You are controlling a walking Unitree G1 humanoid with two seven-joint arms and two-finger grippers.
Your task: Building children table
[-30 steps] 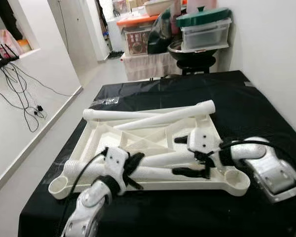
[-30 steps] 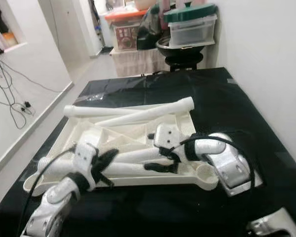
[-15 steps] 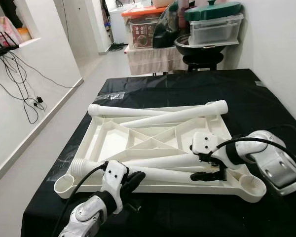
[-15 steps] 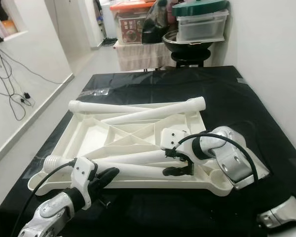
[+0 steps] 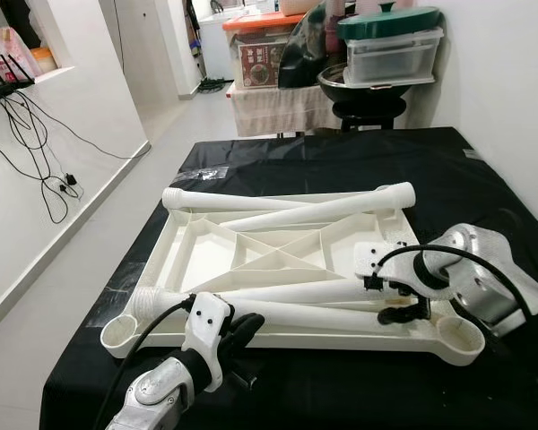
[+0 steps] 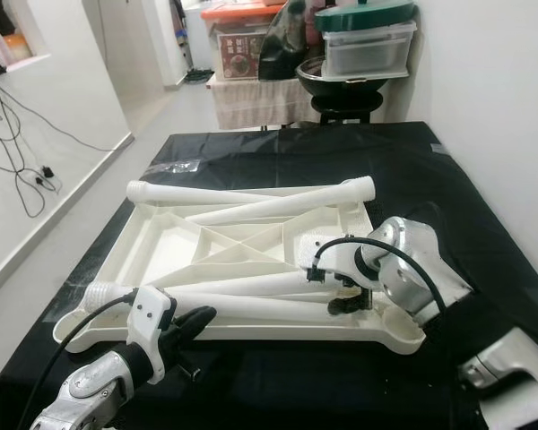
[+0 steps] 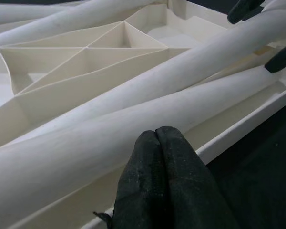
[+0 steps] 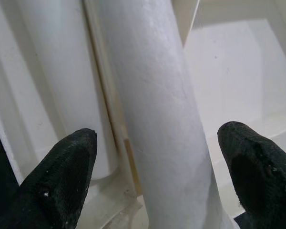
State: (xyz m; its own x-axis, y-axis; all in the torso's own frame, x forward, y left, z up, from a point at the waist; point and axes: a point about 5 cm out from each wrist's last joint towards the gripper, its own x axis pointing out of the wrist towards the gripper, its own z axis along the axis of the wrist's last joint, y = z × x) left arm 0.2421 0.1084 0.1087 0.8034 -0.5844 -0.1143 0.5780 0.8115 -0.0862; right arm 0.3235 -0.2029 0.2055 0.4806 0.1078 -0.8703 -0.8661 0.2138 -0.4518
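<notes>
Lying upside down on the black tabletop [image 5: 341, 161], the white table [image 5: 278, 260] holds four loose legs in its ribbed underside. The right gripper [image 8: 162, 157] straddles one leg [image 5: 305, 291], jaws apart. The left gripper [image 5: 233, 330] hovers at the near rim, jaws together. Judged step: picking a leg. Next: clamp, lift, and stand it in a corner socket [image 5: 457, 333].
</notes>
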